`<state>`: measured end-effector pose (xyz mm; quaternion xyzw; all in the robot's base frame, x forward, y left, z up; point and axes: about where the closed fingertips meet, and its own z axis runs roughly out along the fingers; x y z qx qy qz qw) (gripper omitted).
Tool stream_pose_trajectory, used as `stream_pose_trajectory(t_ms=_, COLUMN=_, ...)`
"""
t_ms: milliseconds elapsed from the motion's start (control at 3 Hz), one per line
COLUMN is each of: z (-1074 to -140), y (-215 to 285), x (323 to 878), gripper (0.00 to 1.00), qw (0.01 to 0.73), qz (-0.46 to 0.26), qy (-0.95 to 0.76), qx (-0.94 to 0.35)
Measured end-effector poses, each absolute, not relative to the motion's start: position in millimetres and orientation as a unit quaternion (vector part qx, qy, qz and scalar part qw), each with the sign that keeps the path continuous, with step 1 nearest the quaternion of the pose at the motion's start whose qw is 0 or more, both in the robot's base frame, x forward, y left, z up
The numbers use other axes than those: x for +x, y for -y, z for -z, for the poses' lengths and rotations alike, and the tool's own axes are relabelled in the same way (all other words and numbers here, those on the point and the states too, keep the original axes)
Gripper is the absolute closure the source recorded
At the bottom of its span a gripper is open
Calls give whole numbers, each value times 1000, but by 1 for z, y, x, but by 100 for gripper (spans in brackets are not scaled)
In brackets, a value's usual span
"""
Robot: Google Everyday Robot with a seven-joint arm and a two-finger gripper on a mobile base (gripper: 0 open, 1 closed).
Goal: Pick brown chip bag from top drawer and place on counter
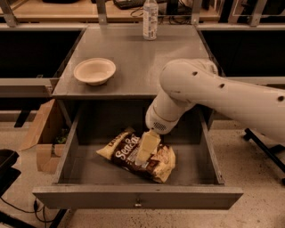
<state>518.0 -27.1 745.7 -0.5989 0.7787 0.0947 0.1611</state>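
Note:
The brown chip bag [127, 149] lies crinkled on the floor of the open top drawer [138, 197], a little left of its middle, with white script lettering facing up. My gripper [145, 156] reaches down from the white arm [209, 91] into the drawer and hovers open above the middle of the bag, covering part of it. The bag still lies on the drawer floor. The grey counter [138, 58] is the cabinet top just behind the drawer.
A cream bowl [94, 71] sits on the counter's left side. A clear bottle [150, 18] stands at its back edge. A cardboard box [42, 133] stands on the floor left of the cabinet. A wooden desk [53, 11] runs behind.

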Motion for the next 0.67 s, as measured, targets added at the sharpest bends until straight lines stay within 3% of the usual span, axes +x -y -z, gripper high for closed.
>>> stream_pose_trajectory(t_ms=333, z=-692, y=18, x=533, gripper=0, qw=148, qz=-105, qy=-788, qx=-589)
stream_pose_trajectory(t_ms=667, z=-651, y=13, x=544, gripper=16, qw=145, qz=-111, qy=-795, qx=-578)
